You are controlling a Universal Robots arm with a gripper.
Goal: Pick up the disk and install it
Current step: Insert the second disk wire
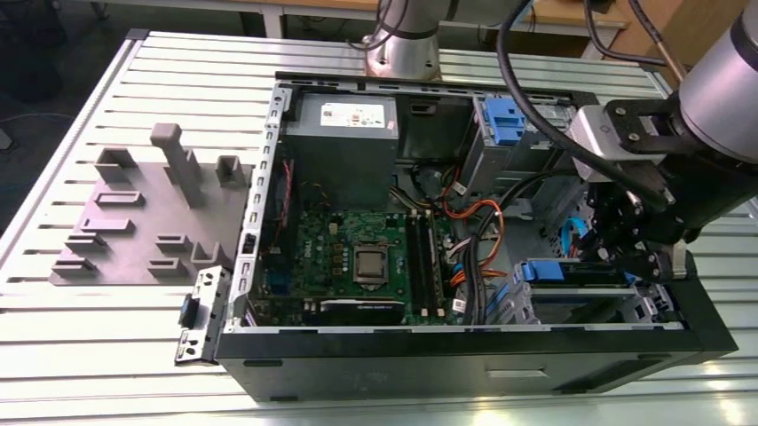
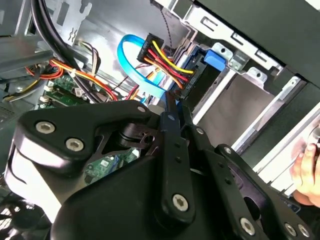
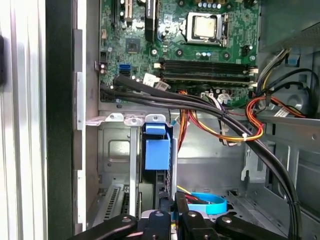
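Observation:
The disk (image 1: 574, 271) sits in the lower drive bay of the open computer case (image 1: 474, 355), at the exterior view's right, with its blue rail facing up. In the first wrist view the disk's blue tab (image 3: 156, 150) stands between the bay's metal walls. My gripper (image 1: 630, 266) hangs down inside the case right at the disk's end. In the second wrist view my gripper (image 2: 173, 102) has its two fingers nearly closed, most likely with something thin between them. Their tips are against the disk's (image 2: 202, 80) cabled end, beside the black power plug (image 2: 150, 47).
Bundles of orange, red and black cables (image 3: 230, 125) and a light blue data cable (image 2: 132, 60) run close by the fingers. The motherboard (image 1: 355, 257) fills the case's middle. A second blue carrier (image 1: 507, 115) sits in the upper bay. A hand (image 2: 306, 172) rests outside the case. A grey fixture plate (image 1: 142, 222) lies to the exterior view's left.

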